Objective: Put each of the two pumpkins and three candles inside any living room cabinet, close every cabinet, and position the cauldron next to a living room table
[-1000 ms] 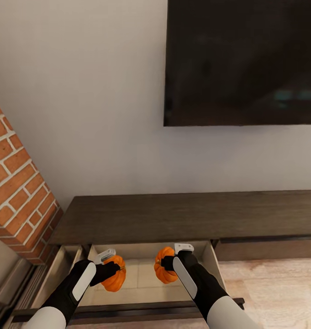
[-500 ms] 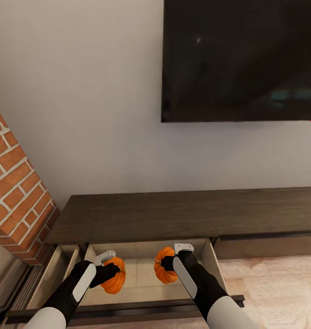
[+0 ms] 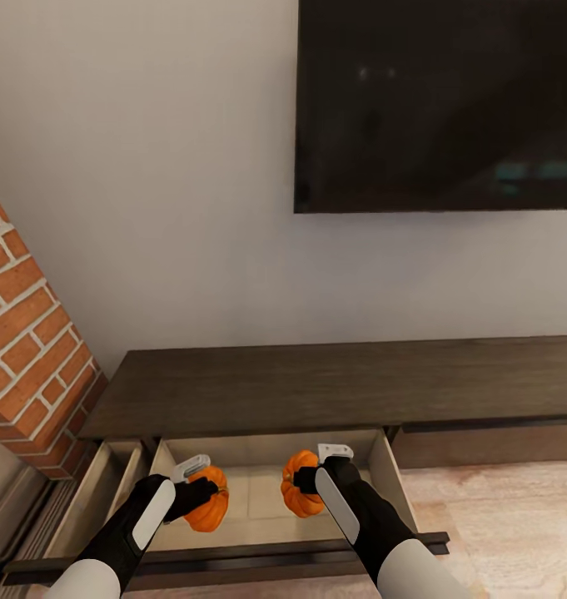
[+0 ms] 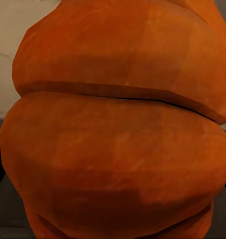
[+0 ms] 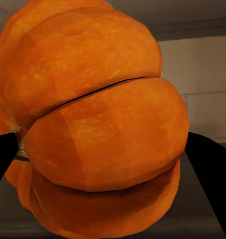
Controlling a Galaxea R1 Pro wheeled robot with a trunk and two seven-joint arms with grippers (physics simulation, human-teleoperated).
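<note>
Two ribbed orange pumpkins (image 3: 208,509) (image 3: 300,494) held over pale interior of open drawer in dark brown cabinet (image 3: 333,387), side by side.

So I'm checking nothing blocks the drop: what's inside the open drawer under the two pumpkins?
The drawer shows a bare pale floor between and behind the left pumpkin and right pumpkin. The floor directly beneath them and the arms is covered.

No text, label, brand, number or sign can be read on anything pictured
</note>
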